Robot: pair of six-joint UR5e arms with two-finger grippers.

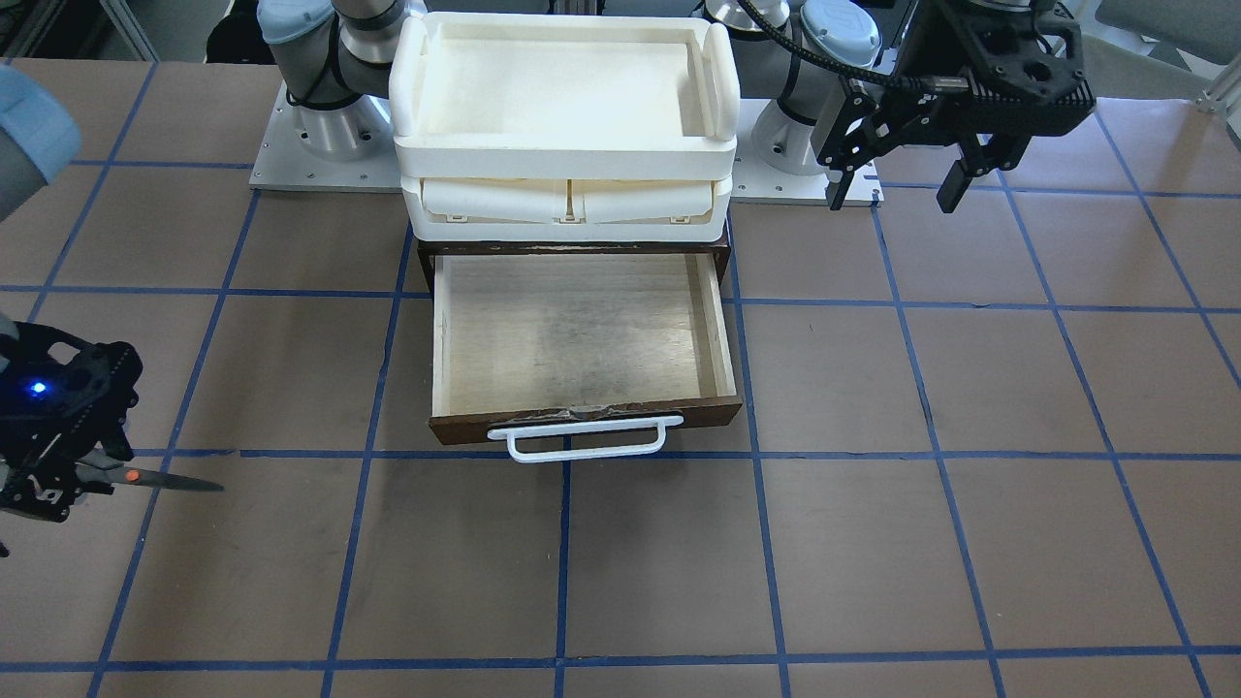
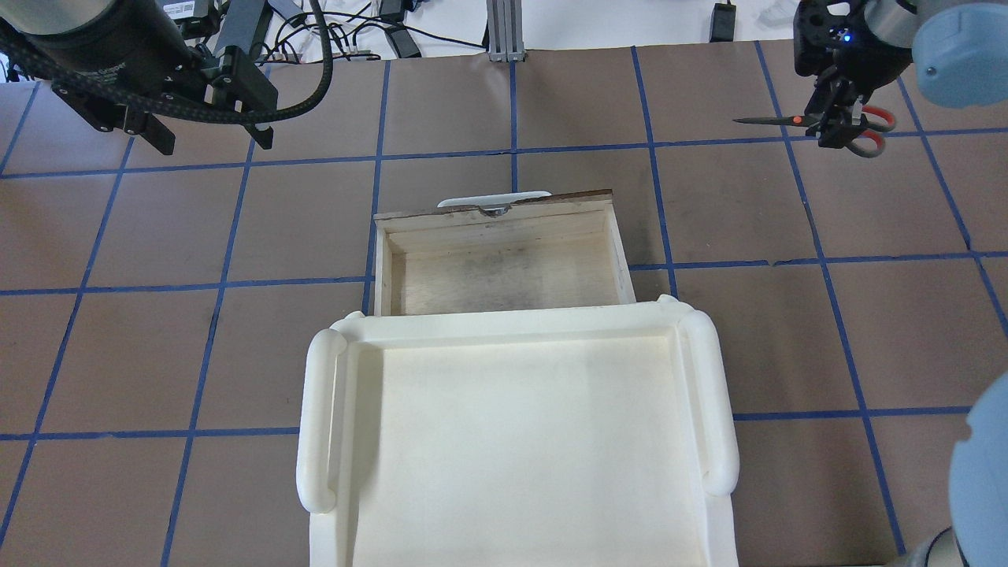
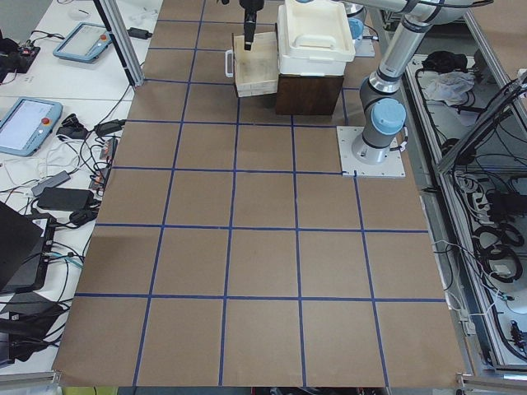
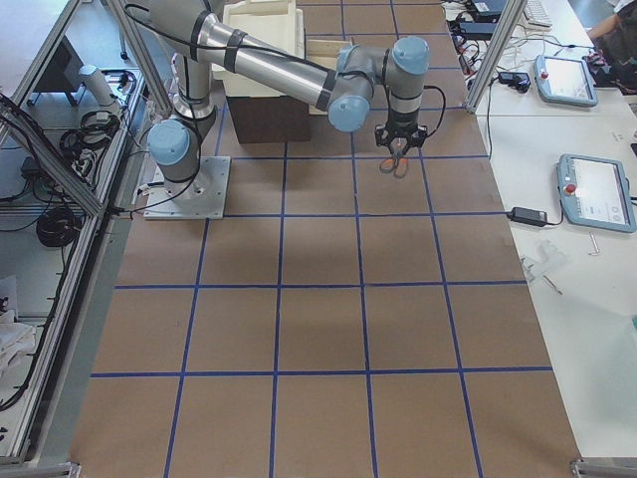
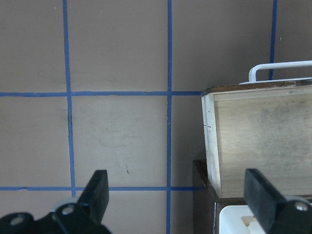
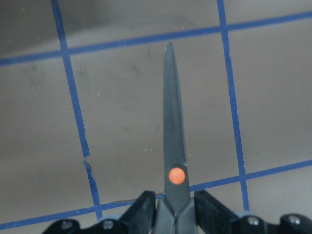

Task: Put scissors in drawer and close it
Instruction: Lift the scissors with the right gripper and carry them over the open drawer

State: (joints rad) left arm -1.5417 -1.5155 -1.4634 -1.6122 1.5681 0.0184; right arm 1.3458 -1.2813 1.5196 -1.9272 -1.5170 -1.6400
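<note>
— Carrying the scissors (image 2: 819, 122) now, would you say?
— I'd judge so. The right gripper (image 2: 833, 126) is clamped on them by the pivot, above the desk toward the operators' edge, well right of the drawer (image 1: 582, 339), which stands pulled out. Next it must swing over the pale floor, lower, and let go.
— How do they look?
— Blades together, level, pointing toward the drawer's side, with an orange pivot dot and orange-lined loops. The left gripper (image 1: 893, 199) hangs spread, holding nothing.
</note>
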